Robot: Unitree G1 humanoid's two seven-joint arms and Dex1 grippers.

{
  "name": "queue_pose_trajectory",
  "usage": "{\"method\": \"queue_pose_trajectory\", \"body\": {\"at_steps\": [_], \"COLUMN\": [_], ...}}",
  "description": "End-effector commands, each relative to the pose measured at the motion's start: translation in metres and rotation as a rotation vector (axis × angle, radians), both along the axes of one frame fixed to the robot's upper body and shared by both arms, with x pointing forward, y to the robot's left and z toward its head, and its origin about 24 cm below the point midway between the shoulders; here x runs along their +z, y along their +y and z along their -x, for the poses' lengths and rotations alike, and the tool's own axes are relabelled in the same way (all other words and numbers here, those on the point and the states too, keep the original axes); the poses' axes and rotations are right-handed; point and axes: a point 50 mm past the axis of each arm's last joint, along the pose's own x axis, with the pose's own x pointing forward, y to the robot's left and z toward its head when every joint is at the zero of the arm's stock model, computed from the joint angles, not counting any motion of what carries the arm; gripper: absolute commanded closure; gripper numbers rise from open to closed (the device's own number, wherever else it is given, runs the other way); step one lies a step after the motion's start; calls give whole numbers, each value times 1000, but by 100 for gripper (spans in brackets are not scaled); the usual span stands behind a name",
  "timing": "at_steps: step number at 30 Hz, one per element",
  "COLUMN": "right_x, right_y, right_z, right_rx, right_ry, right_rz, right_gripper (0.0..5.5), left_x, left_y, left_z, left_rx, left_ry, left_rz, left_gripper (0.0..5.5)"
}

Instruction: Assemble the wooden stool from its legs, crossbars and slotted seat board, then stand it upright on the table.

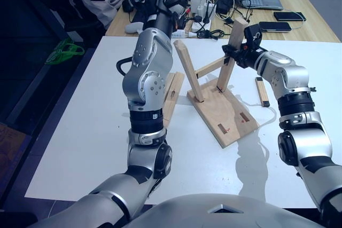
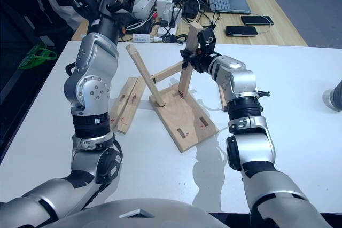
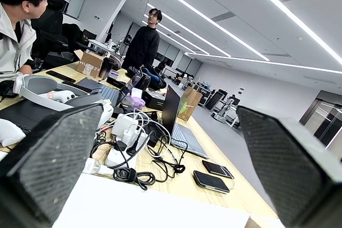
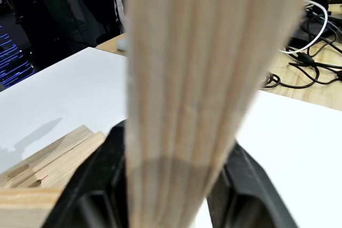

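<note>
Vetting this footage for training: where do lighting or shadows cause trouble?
Left wrist view: bright ceiling light strips glare beyond the open left pincer. Right wrist view: the pale wooden leg is shaded where gripped. Left eye view: white table shows no glare.

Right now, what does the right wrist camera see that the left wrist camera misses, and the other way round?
Right wrist view: a pale wooden stool leg clamped in the black right gripper, plus loose flat wooden pieces. Left wrist view: the black left gripper, open and empty, with a laptop and two dark phones on a wooden desk. Both: the white table and the tangle of black cables behind it.
</note>
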Motion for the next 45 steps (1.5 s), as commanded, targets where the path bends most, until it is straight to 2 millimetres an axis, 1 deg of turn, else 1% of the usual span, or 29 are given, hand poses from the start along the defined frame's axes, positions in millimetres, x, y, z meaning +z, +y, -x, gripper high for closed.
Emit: {"method": "queue_pose_trajectory", "body": {"at_steps": [1, 12, 15, 17, 19, 23, 26, 30, 31, 34, 36, 39, 41, 44, 45], "right_x": [-21, -54, -57, -55, -50, -37, -30, -21, -16, -2, 15, 42, 56, 68, 76], "right_y": [0, -9, -15, -18, -19, -15, -14, -5, -3, 1, -3, -21, -34, -44, -49], "right_z": [10, 28, 27, 25, 21, 15, 15, 20, 22, 26, 29, 36, 43, 50, 49], "right_rx": [22, 107, 56, 4, -57, -113, -111, -55, -37, 11, 43, 61, 71, 98, 81], "right_ry": [88, 108, 112, 117, 126, 125, 106, 80, 67, 25, -26, -93, -122, -148, -166], "right_rz": [31, 322, 321, 268, 168, -33, -126, -206, -225, -258, -268, -277, -273, -258, -322], "right_gripper": [327, 327, 327, 327, 327, 327, 273, 218, 195, 190, 190, 190, 190, 190, 190], "left_x": [-3, -1, 0, 1, 2, 1, 0, 1, 3, 6, 9, 10, 8, 8, 9], "left_y": [-2, -2, -2, -2, -2, 2, 2, 2, 2, 5, 9, 19, 28, 39, 42], "left_z": [-1, -1, -2, -3, -4, -9, -10, -11, -12, -14, -16, -18, -18, -19, -18], "left_rx": [0, -3, -6, -12, -14, -9, -15, -25, -28, -27, -17, 18, 52, 89, 102], "left_ry": [11, 9, 6, 3, 2, 10, 16, 15, 12, 4, -2, 3, 12, 19, 17], "left_rz": [-8, -14, -17, -22, -25, -30, -39, -60, -67, -82, -90, -92, -95, -96, -92], "left_gripper": [89, 89, 89, 89, 89, 89, 89, 89, 89, 89, 89, 89, 89, 89, 89]}}
